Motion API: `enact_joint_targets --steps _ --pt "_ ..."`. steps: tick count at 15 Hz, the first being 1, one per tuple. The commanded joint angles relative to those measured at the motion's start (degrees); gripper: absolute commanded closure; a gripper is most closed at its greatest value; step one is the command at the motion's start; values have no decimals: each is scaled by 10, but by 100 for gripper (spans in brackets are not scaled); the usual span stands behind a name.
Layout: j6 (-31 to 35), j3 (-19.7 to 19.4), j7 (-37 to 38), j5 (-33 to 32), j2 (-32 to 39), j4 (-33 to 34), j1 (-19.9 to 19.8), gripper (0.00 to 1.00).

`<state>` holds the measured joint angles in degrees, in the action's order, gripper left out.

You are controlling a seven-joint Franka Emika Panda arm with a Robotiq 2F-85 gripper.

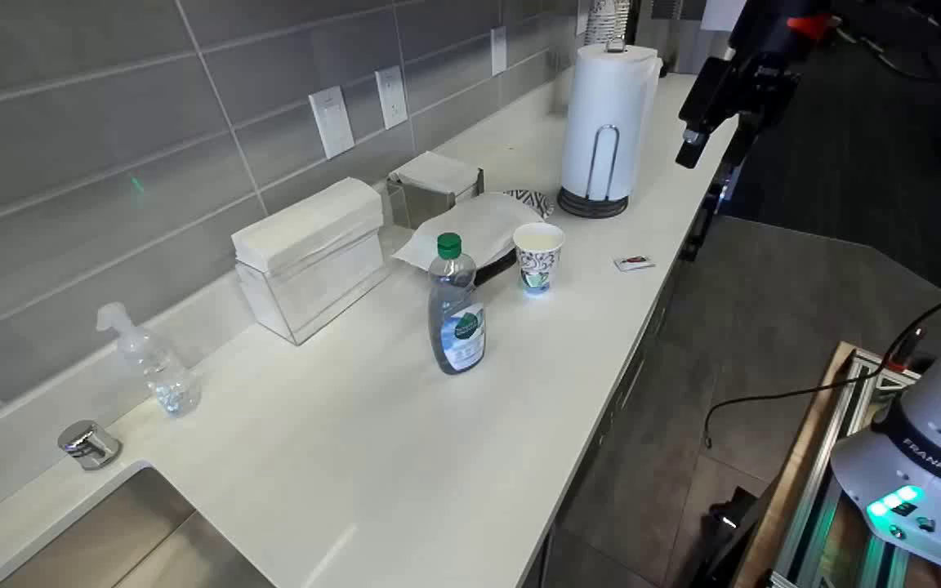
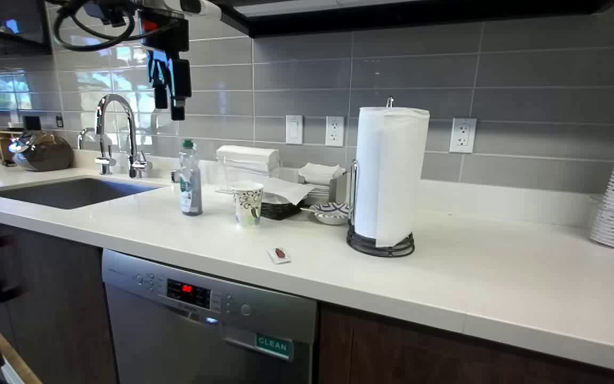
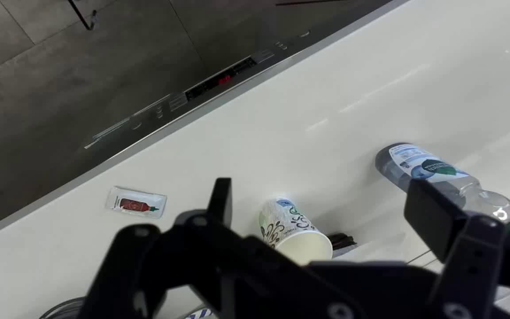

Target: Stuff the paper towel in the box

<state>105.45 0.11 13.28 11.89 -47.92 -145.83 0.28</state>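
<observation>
A loose white paper towel (image 1: 483,227) lies on a black tray, behind the cup; it also shows in an exterior view (image 2: 285,188). A long clear box (image 1: 323,286) holding a stack of folded white towels stands against the wall; it also shows in an exterior view (image 2: 232,172). A smaller box (image 1: 417,206) with white napkins stands beside it. My gripper (image 1: 714,151) is open and empty, high above the counter, apart from everything; it also shows in an exterior view (image 2: 170,104). In the wrist view the open fingers (image 3: 326,204) leave the paper towel mostly hidden.
A dish soap bottle (image 1: 456,327) and a patterned paper cup (image 1: 537,261) stand in front of the towel and boxes. A paper towel roll (image 2: 392,176) stands on its holder, near a patterned bowl (image 2: 331,213). A sauce packet (image 3: 135,203) lies near the counter edge. A sink (image 2: 70,193) is beyond.
</observation>
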Motion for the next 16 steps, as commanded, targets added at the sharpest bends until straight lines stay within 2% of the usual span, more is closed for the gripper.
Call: enact_joint_targets --steps 1,11,16 --pt "-3 7 -6 6 1 2 -10 0" --pt "-3 7 -6 6 1 2 -10 0" --pt "75 34 -23 -3 94 34 2 0"
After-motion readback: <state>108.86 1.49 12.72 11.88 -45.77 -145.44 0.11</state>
